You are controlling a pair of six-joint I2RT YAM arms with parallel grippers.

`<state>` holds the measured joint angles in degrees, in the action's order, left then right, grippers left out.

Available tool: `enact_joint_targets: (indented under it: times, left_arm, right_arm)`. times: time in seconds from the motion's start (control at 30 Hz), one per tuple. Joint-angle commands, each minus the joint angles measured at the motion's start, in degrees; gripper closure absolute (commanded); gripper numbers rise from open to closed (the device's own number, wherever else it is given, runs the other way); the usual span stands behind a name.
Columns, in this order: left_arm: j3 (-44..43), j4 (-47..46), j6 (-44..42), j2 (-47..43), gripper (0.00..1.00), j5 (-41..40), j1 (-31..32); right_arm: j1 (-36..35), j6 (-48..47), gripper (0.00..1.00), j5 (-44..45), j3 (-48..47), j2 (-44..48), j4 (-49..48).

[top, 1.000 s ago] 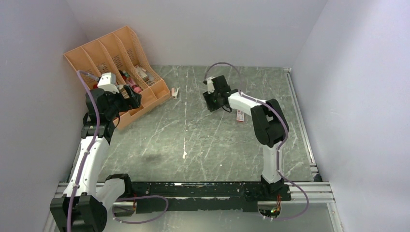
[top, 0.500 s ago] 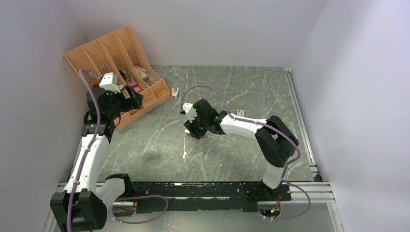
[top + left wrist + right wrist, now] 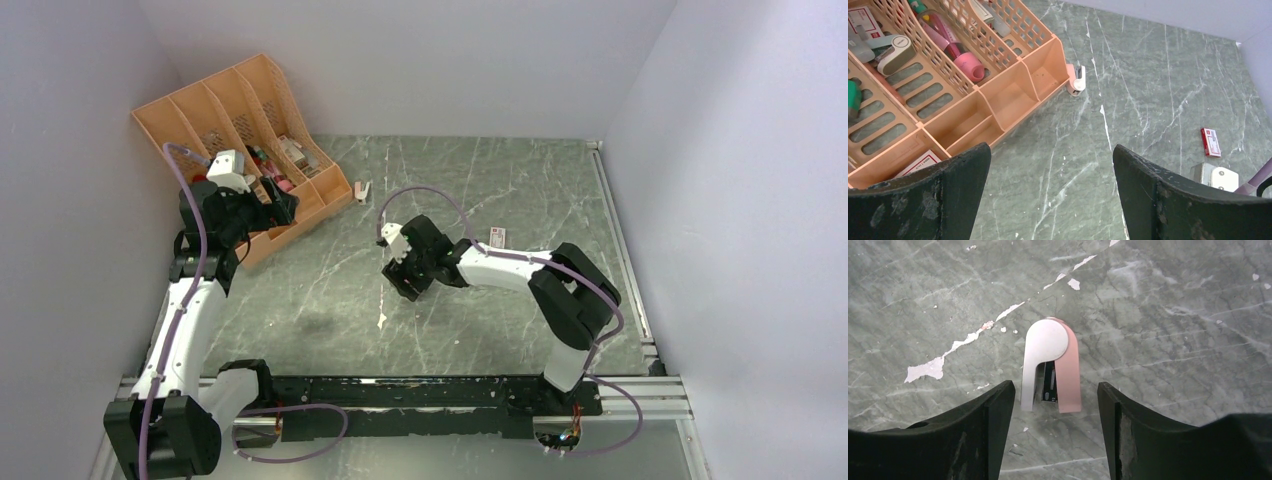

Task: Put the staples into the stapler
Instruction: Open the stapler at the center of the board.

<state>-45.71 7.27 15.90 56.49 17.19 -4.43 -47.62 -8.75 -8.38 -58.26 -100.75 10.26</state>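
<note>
Right gripper [image 3: 1055, 390]: jaws apart, straddling a pink stapler [image 3: 1048, 345], untouched. Left gripper [image 3: 1050, 155]: jaws wide apart, empty, above the orange organiser [image 3: 1013, 85]. Second stapler [image 3: 1076, 80] beside it; one staple box [image 3: 1210, 142].

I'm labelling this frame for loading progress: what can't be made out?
Stapler: top view, hidden under right gripper; right wrist view, its slot too dark to show whether loaded.
Staple box: left wrist view, too small to tell contents.
Organiser: left wrist view, cut off by left edge.
</note>
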Motion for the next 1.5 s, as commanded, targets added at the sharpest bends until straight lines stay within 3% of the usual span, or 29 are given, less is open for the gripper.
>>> enact_joint_targets:
  times: [0.0,0.3,0.53,0.7,0.93,1.0,1.07,1.17,1.47]
  left_arm:
    - [-0.66,-1.80,0.52,0.02,0.04,1.77,-0.67]
    - [-0.85,-1.73,0.51,0.48,0.04,2.48,-0.67]
    - [-0.63,-2.68,0.90,0.83,0.04,4.51,-0.74]
    - [0.06,-6.91,2.90,1.78,0.02,13.82,-0.76]
    - [-1.10,-11.88,8.06,4.49,0.02,26.16,4.75]
    - [-2.73,-10.87,7.70,4.77,0.02,26.37,8.68]
    - [-4.07,-10.52,7.72,4.77,0.02,26.35,12.30]
    - [-5.69,-10.90,8.25,4.90,0.02,27.52,15.54]
    - [-9.76,-5.77,4.06,6.16,0.03,24.55,22.13]
  right_arm:
    - [-0.24,0.38,0.33,0.44,0.49,-0.53,-2.70]
    - [-0.40,0.41,0.44,0.35,1.95,-2.35,-3.12]
    - [-0.39,0.78,0.64,0.53,4.11,-0.21,-4.53]
    - [-0.80,1.23,0.78,2.12,7.03,8.19,-10.82]
    - [-0.93,3.14,0.76,2.86,7.91,20.96,-20.10]
    - [-0.97,1.19,0.76,2.70,8.38,22.99,-22.87]
    - [-0.99,-1.86,0.79,1.32,13.28,25.90,-33.29]
    - [-1.15,-8.36,0.91,1.35,19.96,28.69,-45.56]
    - [-3.19,-23.73,0.92,1.12,16.20,29.38,-34.59]
